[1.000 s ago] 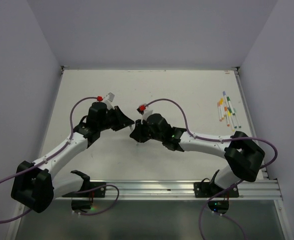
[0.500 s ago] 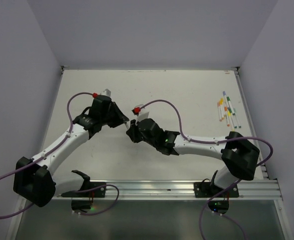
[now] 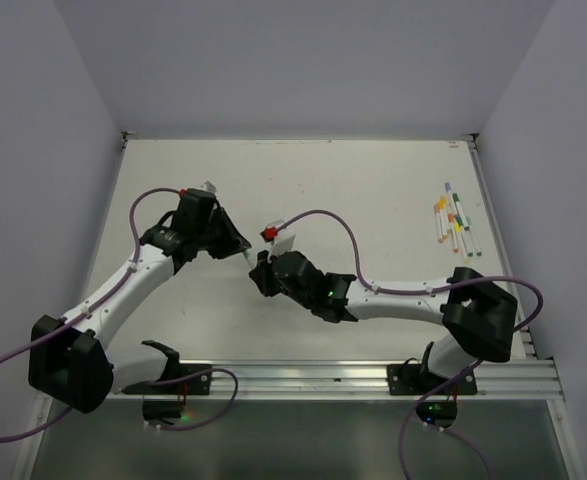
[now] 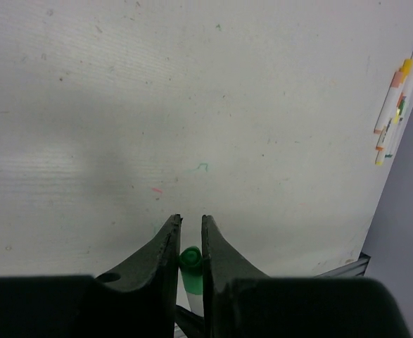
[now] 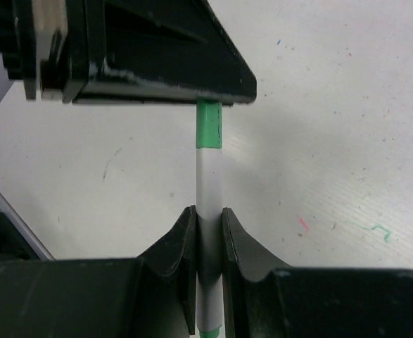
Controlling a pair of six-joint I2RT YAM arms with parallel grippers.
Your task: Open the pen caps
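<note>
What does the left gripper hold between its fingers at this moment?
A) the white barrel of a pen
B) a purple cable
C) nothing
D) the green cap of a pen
D: in the left wrist view the left gripper is shut on the green cap, while the right gripper clamps the white barrel.

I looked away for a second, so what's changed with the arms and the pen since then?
Both grippers swung together toward the table's left side, carrying the pen between them. Nothing visibly grabbed or released: the left gripper stays shut on the green cap, the right gripper on the pen's barrel, cap apparently still on. The loose pens near the right edge have not moved.
</note>
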